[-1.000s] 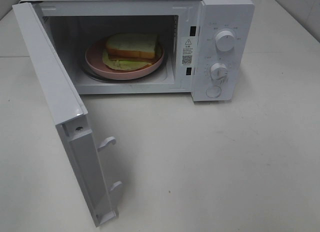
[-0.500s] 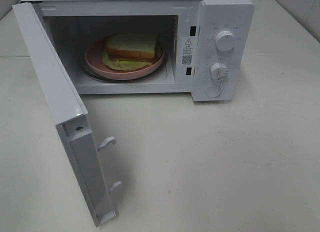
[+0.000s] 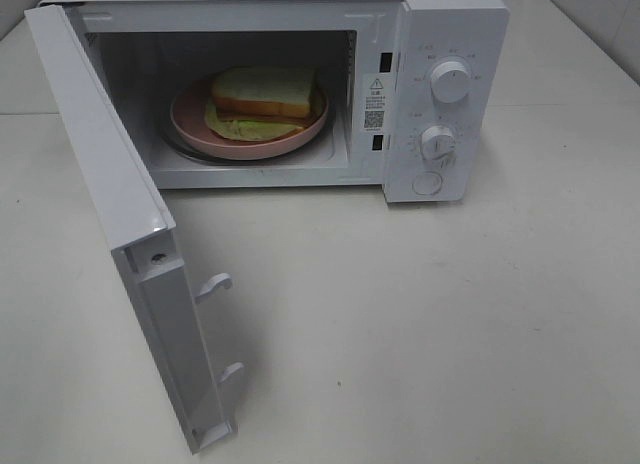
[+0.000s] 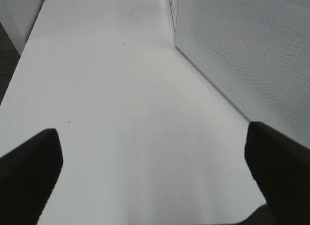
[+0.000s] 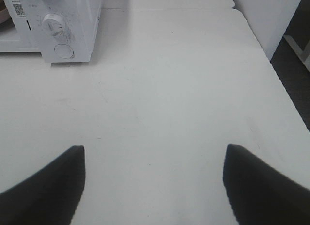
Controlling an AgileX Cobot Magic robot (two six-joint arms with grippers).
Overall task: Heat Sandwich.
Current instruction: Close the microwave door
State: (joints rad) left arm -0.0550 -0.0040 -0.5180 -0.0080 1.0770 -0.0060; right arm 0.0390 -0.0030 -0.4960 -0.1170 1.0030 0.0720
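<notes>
Sandwich point(image 3: 263, 92) lies on pink plate point(image 3: 195, 124) inside microwave point(image 3: 455, 24), at far side of tabletop point(image 3: 420, 314); door point(image 3: 100, 164) stands open at left. My left tool point(image 4: 155, 154) & right tool point(image 5: 155, 174): both w/ jaws wide apart, over tabletop, gripping nothing.

A white microwave point(image 3: 470, 44) stands at twelve o'clock on the pale table point(image 3: 450, 324), its door point(image 3: 105, 154) open toward seven o'clock; a pink plate point(image 3: 185, 114) lies inside.
</notes>
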